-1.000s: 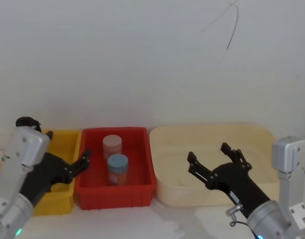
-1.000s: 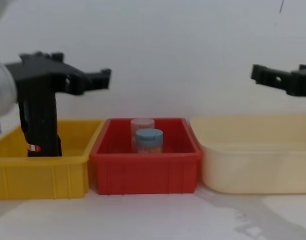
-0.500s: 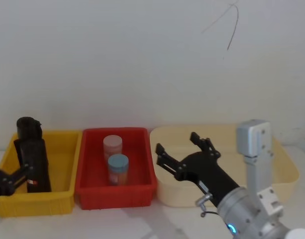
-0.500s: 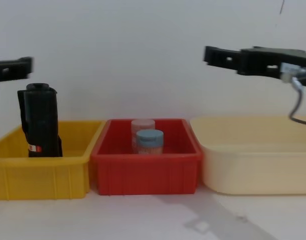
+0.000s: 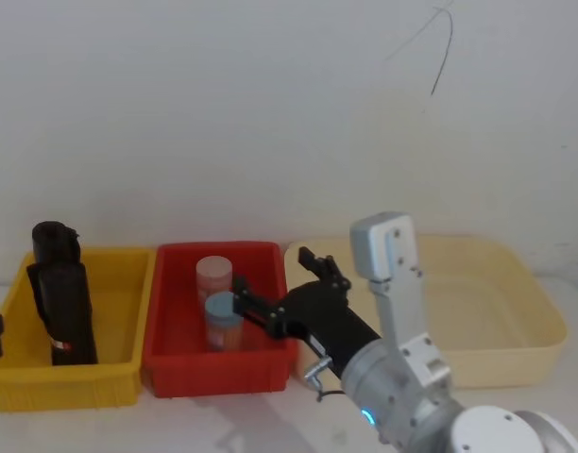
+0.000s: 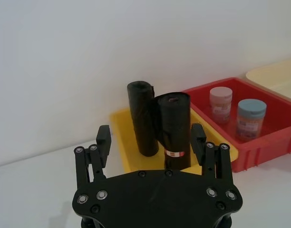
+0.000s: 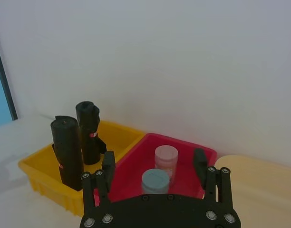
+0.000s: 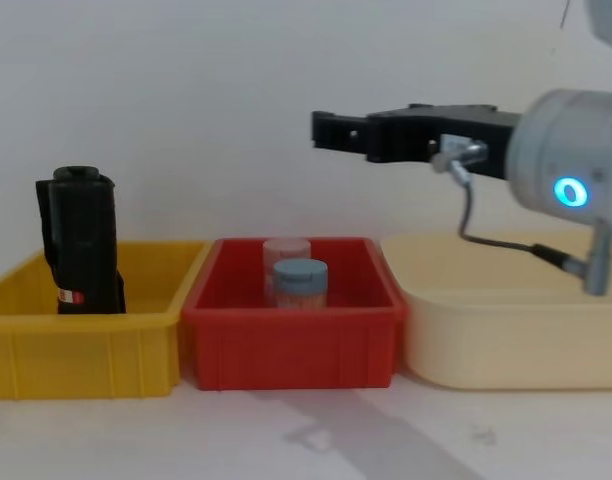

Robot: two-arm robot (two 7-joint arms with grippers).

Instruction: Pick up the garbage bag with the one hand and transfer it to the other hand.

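Upright in the yellow bin at the left end of the desk: the garbage bag, base on the bin floor, red-and-white label near its lower end, pressed against a second black roll just behind it. Held by nothing. Next along, a red bin with a blue-lidded jar and, just behind that, a pale-lidded jar. Farthest right, a cream bin. High over the red bin's right side, reaching leftward: the right tool, fingers spread wide, nothing between them, well apart from the garbage bag. Behind it on the right arm, a round joint with a blue ring and a thin looping cable. From the right wrist, both fingers apart, with the two jars and both black rolls beyond them. Back from the yellow bin, over bare desk at the left: the left tool, fingers likewise wide apart and empty, facing the two rolls, the labelled garbage bag the nearer one, not touching either.
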